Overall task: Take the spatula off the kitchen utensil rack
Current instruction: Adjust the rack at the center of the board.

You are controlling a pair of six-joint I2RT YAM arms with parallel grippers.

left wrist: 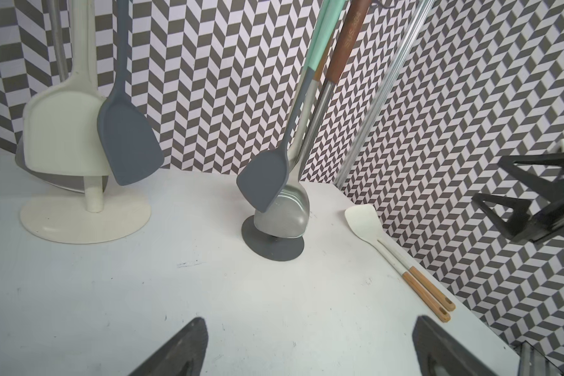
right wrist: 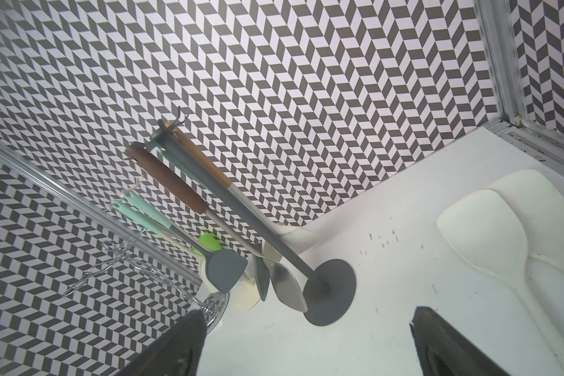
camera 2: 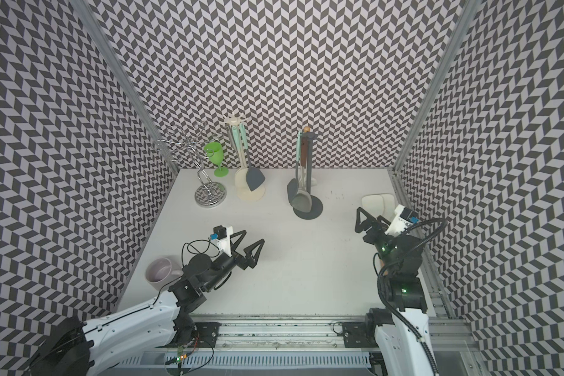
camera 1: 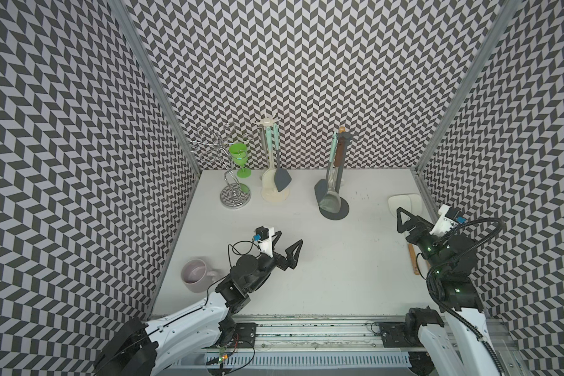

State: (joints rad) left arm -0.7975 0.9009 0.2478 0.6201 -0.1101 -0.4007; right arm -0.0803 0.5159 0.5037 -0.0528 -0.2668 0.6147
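The spatula (left wrist: 361, 218) is judged delivered, lying beside the right gripper (camera 2: 370, 216) (spread, like the left gripper (camera 1: 290, 237)); retraction is required.

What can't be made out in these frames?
Cream spatulas: both top views, handles mostly hidden by the right gripper and its arm.
Gray rack: left wrist view, hooks cut off by the frame edge; in both top views, too small to match utensil to hook.
Green goblet: right wrist view, mostly behind hanging utensils.
Mug: in a top view, handle partly behind the left arm.
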